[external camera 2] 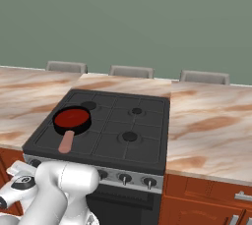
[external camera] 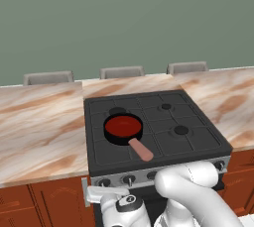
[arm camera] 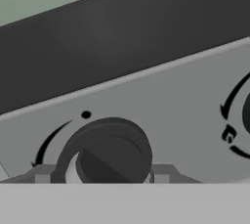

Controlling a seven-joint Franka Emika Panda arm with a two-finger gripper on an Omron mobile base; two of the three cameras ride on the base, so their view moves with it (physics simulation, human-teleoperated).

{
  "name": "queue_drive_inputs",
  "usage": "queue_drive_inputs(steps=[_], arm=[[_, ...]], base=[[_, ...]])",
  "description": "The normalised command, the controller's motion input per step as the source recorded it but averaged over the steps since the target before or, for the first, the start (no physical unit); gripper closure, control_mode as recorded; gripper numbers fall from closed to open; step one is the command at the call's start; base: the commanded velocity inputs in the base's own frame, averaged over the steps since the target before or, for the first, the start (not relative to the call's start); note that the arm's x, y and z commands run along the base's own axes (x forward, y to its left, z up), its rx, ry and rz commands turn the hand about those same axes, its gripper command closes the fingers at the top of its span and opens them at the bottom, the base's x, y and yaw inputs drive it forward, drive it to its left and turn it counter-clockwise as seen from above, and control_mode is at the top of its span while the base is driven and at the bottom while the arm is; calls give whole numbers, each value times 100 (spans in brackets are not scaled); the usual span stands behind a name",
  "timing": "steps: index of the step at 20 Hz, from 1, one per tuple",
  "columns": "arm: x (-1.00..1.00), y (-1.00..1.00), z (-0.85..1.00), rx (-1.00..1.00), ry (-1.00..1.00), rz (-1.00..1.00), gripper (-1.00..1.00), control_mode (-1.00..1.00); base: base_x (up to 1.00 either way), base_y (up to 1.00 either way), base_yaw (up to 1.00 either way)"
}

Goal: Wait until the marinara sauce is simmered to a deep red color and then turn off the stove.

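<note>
The marinara sauce (external camera: pixel 123 126) (external camera 2: pixel 72 117) is a deep red disc filling the small black pan (external camera: pixel 110 133), whose pinkish-tan handle (external camera: pixel 141 149) points toward the stove's front. The pan sits on the front-left burner of the black stove (external camera: pixel 193 139) (external camera 2: pixel 142 140). My gripper (external camera: pixel 101 189) (arm camera: pixel 102 174) is low at the silver front panel, at the leftmost knob (arm camera: pixel 113 152). In the hand view its fingertips (arm camera: pixel 43 174) press against both sides of that dark round knob.
More dark knobs (external camera: pixel 129 179) (external camera 2: pixel 124 178) line the panel; part of a neighbouring one (arm camera: pixel 245 113) is at the right of the hand view. Marbled tan countertop (external camera: pixel 39 127) (external camera 2: pixel 211 121) flanks the stove. Three chair backs (external camera: pixel 121 72) stand behind the counter.
</note>
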Motion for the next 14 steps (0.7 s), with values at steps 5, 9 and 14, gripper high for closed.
queue_drive_inputs(steps=[5,9,14], arm=[[-19,0,0,22,0,-16,100,-100],[-22,0,0,26,0,-17,100,-100],[-24,-1,0,29,0,-18,100,-100]], base=[[0,0,0],[0,0,0],[0,0,0]])
